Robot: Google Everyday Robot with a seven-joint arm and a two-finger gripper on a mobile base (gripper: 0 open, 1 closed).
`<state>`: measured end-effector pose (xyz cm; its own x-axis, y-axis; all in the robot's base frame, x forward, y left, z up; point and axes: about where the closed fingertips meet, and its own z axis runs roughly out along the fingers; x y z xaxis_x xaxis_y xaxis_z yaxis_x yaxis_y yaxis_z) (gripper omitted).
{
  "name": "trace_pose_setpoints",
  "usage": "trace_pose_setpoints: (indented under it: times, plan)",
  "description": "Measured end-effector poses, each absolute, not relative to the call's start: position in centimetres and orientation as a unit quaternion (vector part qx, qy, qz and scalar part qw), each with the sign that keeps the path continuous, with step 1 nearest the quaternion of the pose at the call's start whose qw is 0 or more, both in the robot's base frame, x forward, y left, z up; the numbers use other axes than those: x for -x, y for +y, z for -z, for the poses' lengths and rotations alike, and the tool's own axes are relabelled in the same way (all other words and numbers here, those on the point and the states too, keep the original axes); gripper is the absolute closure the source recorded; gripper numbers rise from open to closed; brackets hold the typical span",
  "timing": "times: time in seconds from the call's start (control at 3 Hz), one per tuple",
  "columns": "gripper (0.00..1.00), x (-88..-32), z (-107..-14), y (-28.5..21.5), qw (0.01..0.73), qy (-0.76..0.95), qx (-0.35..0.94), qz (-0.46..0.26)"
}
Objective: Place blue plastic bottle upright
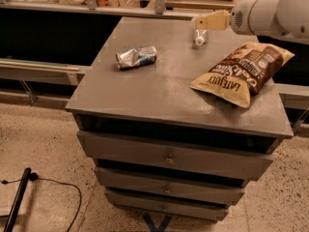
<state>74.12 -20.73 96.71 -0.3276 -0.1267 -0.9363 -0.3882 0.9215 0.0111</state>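
The blue plastic bottle (199, 36) lies on its side at the back of the grey cabinet top (145, 93), white cap end toward me. Its far part is hidden behind my gripper. My gripper (207, 21), with yellowish fingers on a white arm (270, 14), reaches in from the right. I cannot tell whether it touches the bottle.
A crushed silver-blue can (136, 57) lies at the left of the cabinet top. A brown and yellow chip bag (243, 71) lies at the right, near the edge. Drawers (169, 158) are below. A black cable (53, 185) runs across the floor at left.
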Motion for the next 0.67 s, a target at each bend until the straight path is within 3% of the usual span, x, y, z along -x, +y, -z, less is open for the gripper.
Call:
trace_pose_setpoints:
  times: [0.67]
  plan:
    - [0.00,-80.3,-89.8,-20.1,0.568,0.812,0.126,-0.033]
